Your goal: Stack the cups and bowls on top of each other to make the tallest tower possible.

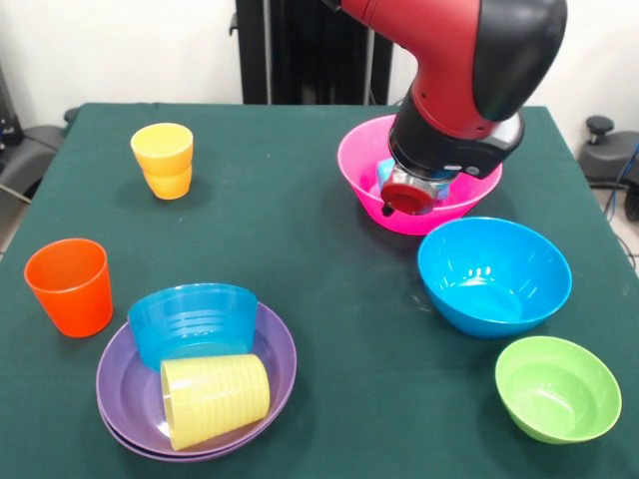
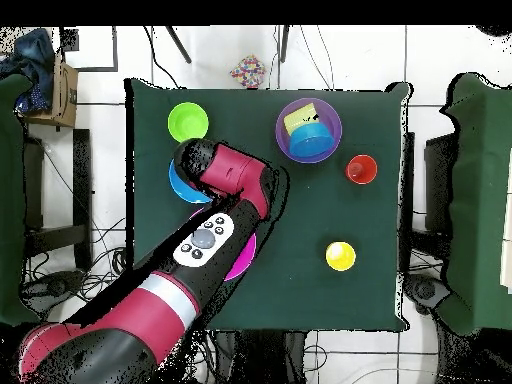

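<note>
Claw (image 1: 409,192) sits low over the pink bowl's near rim, at the bench's (image 1: 300,249) two o'clock; grip unreadable.

A robotics lab: pedestal-mounted red arm (image 1: 449,60), green-clothed table (image 1: 300,200), cables (image 2: 60,230) across tiled floor (image 2: 440,60).

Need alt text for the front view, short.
A red robot arm reaches over a pink bowl on a green table. Nearby: blue bowl, green bowl, orange cup, stacked yellow cups, purple bowls holding a small blue bowl and a ribbed cup.
</note>
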